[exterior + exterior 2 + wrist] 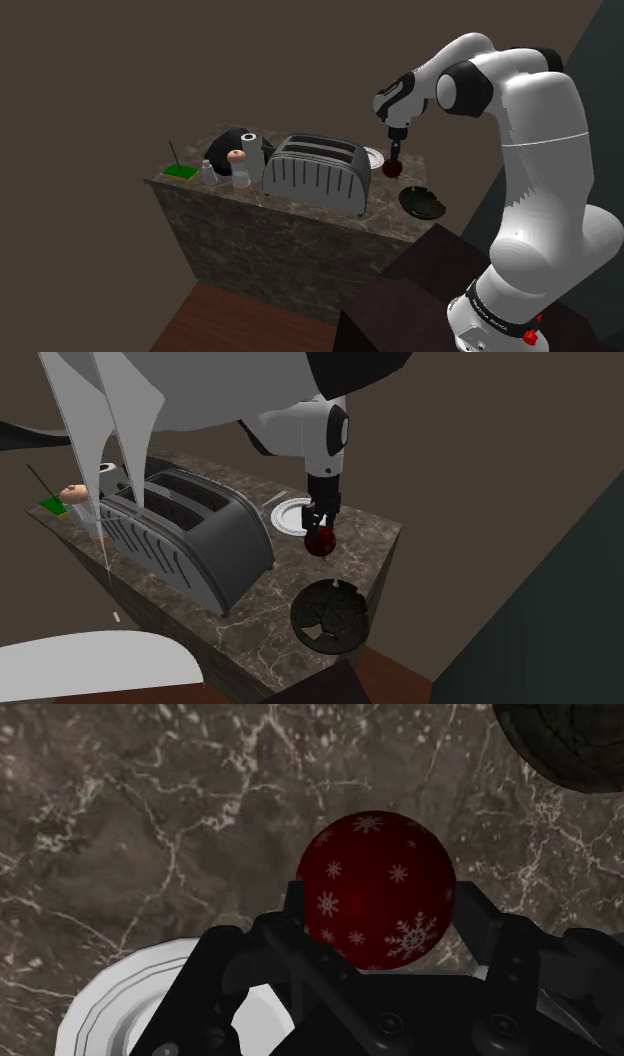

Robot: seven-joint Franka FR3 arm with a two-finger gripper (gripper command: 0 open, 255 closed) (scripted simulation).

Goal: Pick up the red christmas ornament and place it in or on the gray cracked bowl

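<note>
My black gripper (396,150) is shut on the red Christmas ornament (392,168), a dark red ball with white snowflakes. It hangs a little above the marble counter (300,215). In the second exterior view the gripper (319,520) points straight down with the ornament (320,541) below its fingers. The wrist view has the ornament (375,884) clasped between both fingers (297,907). The dark grey cracked bowl (329,616) sits on the counter's near corner, apart from the ornament; it also appears in the shoulder view (421,202) and at the wrist view's corner (570,744).
A white plate (288,514) lies on the counter just behind the gripper. A large silver toaster (315,172) stands beside it, with a paper roll (250,150), small shakers (240,168) and a green sponge (182,172) further along. The counter edge (385,567) drops off close to the bowl.
</note>
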